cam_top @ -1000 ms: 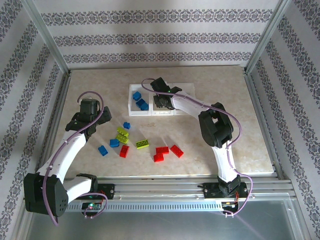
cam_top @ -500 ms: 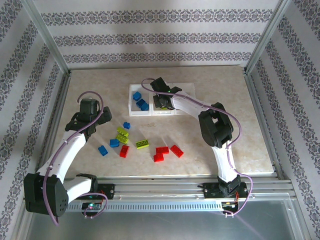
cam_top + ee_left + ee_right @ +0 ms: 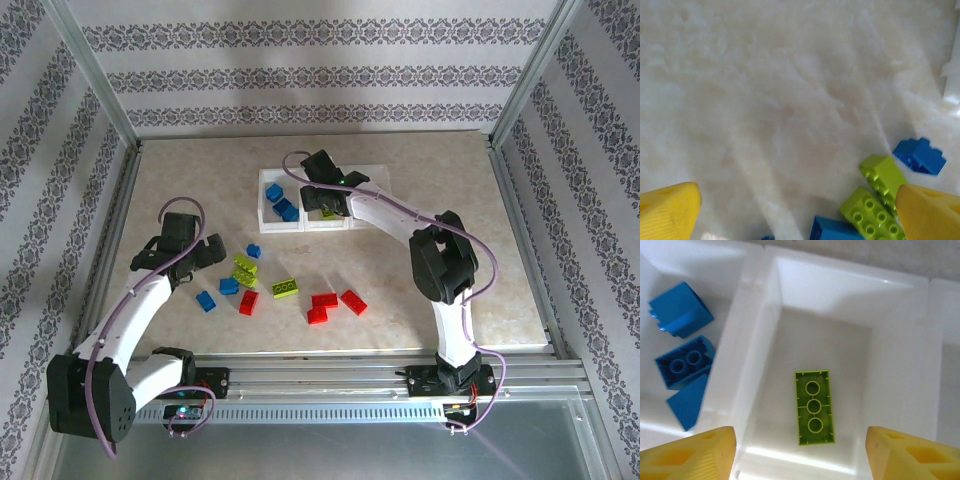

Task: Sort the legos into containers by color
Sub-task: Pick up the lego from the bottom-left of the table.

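Three white containers stand in a row at the back: the left one (image 3: 263,196) (image 3: 660,405) with blue legos (image 3: 681,309), the middle one (image 3: 840,295), the right one (image 3: 373,176). My right gripper (image 3: 322,206) (image 3: 800,455) hangs open above the middle container, where one lime lego (image 3: 814,407) lies studs down, free of the fingers. My left gripper (image 3: 205,250) (image 3: 800,220) is open and low over the table, just left of two lime legos (image 3: 872,215) (image 3: 244,266) and a blue one (image 3: 919,156). Nothing sits between its fingers.
Loose on the table in front of the containers lie another lime lego (image 3: 285,288), blue legos (image 3: 206,301) (image 3: 229,286) and several red legos (image 3: 324,300) (image 3: 248,302). Aluminium frame posts (image 3: 120,130) and patterned walls fence the table.
My right gripper has opened and let the lime lego drop into the middle container. My left gripper has come down and nearer, toward the loose legos.
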`<state>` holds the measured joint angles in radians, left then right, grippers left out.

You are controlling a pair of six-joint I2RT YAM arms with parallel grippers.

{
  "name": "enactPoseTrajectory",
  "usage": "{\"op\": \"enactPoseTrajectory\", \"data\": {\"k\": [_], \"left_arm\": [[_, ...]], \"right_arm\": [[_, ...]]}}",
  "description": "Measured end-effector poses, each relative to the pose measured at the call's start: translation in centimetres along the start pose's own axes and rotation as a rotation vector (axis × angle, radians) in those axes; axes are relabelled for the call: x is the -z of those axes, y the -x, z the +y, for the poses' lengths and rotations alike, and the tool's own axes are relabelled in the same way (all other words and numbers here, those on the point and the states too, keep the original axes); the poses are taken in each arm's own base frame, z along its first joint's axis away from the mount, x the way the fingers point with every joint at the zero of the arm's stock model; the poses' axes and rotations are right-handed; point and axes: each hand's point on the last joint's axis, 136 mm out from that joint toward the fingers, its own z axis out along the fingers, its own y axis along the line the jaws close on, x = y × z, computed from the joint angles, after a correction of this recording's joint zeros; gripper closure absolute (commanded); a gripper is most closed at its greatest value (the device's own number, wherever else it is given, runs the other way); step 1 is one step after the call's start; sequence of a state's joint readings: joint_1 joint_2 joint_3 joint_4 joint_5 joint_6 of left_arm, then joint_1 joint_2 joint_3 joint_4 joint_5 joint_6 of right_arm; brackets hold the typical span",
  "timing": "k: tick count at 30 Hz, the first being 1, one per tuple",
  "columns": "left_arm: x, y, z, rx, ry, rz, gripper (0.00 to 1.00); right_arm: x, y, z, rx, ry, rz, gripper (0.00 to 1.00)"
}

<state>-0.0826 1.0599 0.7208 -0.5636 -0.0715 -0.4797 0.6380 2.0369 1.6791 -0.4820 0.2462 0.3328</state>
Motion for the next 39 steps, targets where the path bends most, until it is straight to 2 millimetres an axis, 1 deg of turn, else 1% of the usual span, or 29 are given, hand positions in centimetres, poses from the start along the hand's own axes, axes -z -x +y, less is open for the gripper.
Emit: {"op": "enactPoseTrajectory", "data": {"k": [4, 5, 7, 9, 11, 13, 18, 23, 26, 29, 33, 39], "left_arm": [[-0.2, -2.6, 0.6, 0.027, -0.004, 0.075, 0.05], [-0.3, -3.5, 0.8, 0.039, -0.002, 0.1, 0.05], [-0.5, -5.1, 1.3, 0.059, 0.005, 0.146, 0.07], [-0.6, -6.6, 1.8, 0.083, 0.015, 0.182, 0.1], [-0.6, -8.1, 2.4, 0.111, 0.026, 0.214, 0.14], [-0.5, -8.9, 2.7, 0.138, 0.032, 0.228, 0.16], [-0.2, -9.3, 3.0, 0.203, 0.036, 0.223, 0.22], [-0.7, -10.8, 3.5, 0.244, 0.055, 0.262, 0.26], [-1.0, -11.4, 3.5, 0.257, 0.061, 0.286, 0.26], [-1.3, -11.5, 3.3, 0.26, 0.062, 0.301, 0.29], [-1.9, -11.9, 3.1, 0.261, 0.061, 0.331, 0.35], [-2.5, -12.0, 2.9, 0.258, 0.065, 0.343, 0.46]], "right_arm": [[2.1, 0.6, 0.4, 0.001, 0.019, -0.04, 0.17], [2.6, 0.5, 0.4, 0.0, 0.02, -0.047, 0.13], [3.3, 0.0, 0.3, -0.002, 0.018, -0.052, 0.02], [3.9, -0.6, 0.1, -0.007, 0.013, -0.055, 0.02], [4.5, -1.5, -0.4, -0.018, 0.003, -0.053, 0.02], [5.0, -2.3, -0.9, -0.032, -0.01, -0.051, 0.02], [6.7, -4.4, -2.0, -0.053, -0.043, -0.052, 0.02], [8.2, -5.7, -3.3, -0.091, -0.079, -0.069, 0.02], [8.7, -6.6, -3.9, -0.106, -0.094, -0.071, 0.02], [8.9, -8.0, -4.1, -0.106, -0.107, -0.058, 0.02], [9.0, -10.1, -3.9, -0.081, -0.115, -0.019, 0.02], [10.1, -14.2, -3.5, -0.002, -0.103, 0.049, 0.02]]}}
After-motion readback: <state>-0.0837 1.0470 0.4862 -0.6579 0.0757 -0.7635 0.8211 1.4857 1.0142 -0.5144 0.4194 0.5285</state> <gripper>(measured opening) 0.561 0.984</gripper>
